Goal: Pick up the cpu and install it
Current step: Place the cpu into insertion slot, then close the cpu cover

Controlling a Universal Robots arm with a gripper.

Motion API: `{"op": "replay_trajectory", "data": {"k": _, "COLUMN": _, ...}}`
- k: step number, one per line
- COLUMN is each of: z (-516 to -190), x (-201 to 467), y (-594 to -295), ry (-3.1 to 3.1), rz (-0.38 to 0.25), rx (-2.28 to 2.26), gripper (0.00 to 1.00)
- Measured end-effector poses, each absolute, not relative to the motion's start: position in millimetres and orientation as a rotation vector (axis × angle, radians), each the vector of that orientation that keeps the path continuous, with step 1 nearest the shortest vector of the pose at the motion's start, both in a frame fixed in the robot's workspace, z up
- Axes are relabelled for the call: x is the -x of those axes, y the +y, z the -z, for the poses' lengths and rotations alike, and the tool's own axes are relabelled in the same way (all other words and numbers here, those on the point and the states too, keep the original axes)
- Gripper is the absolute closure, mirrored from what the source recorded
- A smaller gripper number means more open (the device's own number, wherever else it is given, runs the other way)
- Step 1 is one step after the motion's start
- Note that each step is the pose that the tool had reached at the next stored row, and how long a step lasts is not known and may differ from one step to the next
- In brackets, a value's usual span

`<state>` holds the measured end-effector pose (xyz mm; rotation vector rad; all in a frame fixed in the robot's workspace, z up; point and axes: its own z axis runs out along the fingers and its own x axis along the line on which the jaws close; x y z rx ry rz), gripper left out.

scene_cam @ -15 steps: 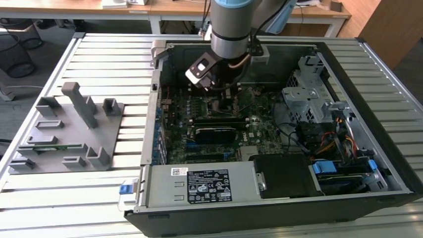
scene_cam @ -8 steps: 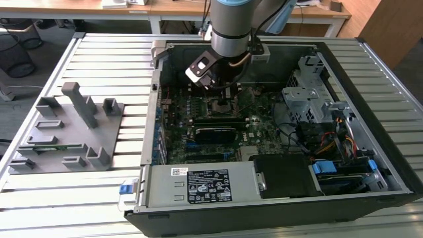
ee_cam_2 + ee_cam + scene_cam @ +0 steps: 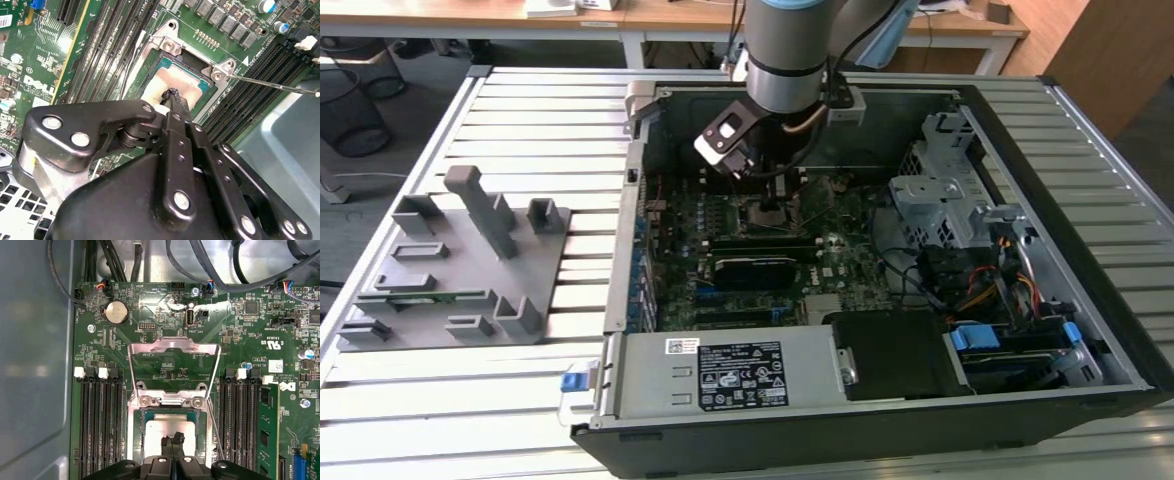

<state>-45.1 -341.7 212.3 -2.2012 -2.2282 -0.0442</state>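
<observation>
The cpu (image 3: pixel 156 434), a flat square chip with a shiny silver top, lies flat in the motherboard socket (image 3: pixel 134 440), and its thin green rim shows in the second wrist view (image 3: pixel 186 82). My gripper (image 3: pixel 172 441) stands straight over it with both black fingers pressed together, their tips at or just above the middle of the chip's top (image 3: pixel 172 95). Nothing sits between the fingers. In the exterior view the gripper (image 3: pixel 771 207) reaches down into the open computer case (image 3: pixel 1121 330) over the socket.
The socket's metal load plate (image 3: pixel 173 347) is swung open beside the cpu, and its thin lever (image 3: pixel 280 86) sticks out. Memory slots (image 3: pixel 100 430) flank the socket, one holding a green stick (image 3: pixel 268 430). A grey parts fixture (image 3: pixel 467 265) sits at the exterior view's left.
</observation>
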Motion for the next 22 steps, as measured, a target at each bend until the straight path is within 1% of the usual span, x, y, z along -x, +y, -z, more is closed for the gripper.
{"op": "replay_trajectory", "data": {"k": 22, "z": -217.0, "x": 45.1, "y": -341.7, "ry": -2.228, "rz": 0.044, "rx": 2.202, "gripper": 0.89}}
